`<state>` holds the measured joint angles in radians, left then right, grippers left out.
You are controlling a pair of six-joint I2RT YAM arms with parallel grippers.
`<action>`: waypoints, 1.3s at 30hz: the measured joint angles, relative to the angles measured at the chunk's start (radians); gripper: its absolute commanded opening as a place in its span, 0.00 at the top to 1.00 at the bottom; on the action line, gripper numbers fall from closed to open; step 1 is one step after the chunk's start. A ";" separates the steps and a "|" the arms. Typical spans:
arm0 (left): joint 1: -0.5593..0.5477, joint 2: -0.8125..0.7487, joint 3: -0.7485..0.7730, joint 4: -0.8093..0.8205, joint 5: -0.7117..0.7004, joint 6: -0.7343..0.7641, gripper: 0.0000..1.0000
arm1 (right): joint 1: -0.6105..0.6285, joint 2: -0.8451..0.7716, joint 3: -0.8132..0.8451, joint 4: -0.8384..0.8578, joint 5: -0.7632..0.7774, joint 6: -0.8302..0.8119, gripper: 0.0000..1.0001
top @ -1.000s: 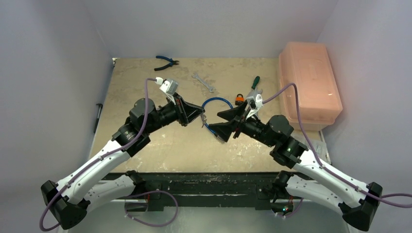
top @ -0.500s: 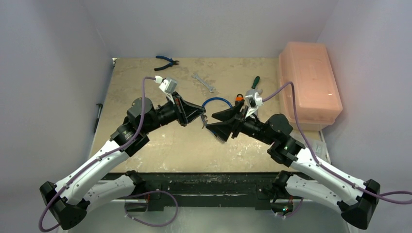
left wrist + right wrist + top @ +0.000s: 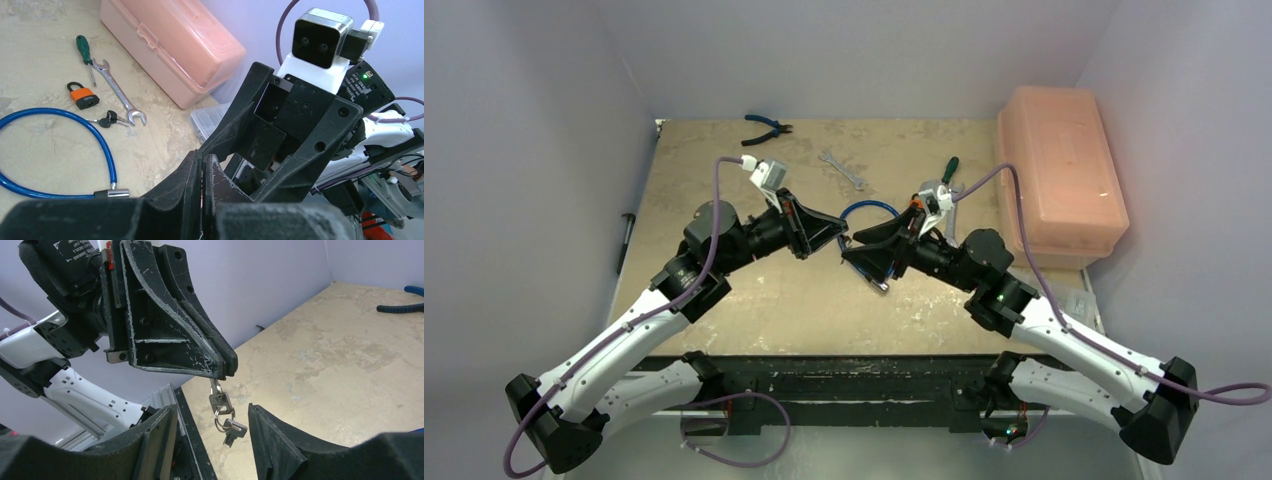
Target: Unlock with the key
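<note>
Here, keys point(image 3: 218, 401) dangle from pinched-shut left end effector point(image 3: 227, 365).

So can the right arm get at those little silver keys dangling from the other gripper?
Probably yes: the small silver keys hang free below the shut left gripper, and the open right gripper sits either side of them, nothing between.

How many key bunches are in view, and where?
2. One key bunch hangs from the shut fingers of the left gripper. The other bunch lies on the table beside the orange padlock and wrench. Others may be hidden.
</note>
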<state>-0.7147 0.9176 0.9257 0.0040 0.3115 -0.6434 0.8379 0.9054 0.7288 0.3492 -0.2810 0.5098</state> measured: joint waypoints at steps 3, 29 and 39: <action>0.000 -0.002 0.000 0.004 0.000 -0.002 1.00 | -0.001 0.011 0.000 0.011 0.000 0.007 0.45; 0.000 -0.009 -0.003 0.049 0.000 -0.029 1.00 | -0.002 0.044 0.015 0.041 -0.019 0.024 0.69; 0.000 -0.009 -0.003 0.063 0.000 -0.042 1.00 | -0.003 0.044 0.021 0.041 -0.021 0.030 0.75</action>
<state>-0.7147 0.9085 0.9226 0.0669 0.3115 -0.6853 0.8345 0.9493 0.7498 0.3901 -0.3016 0.5400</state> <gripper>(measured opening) 0.039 0.252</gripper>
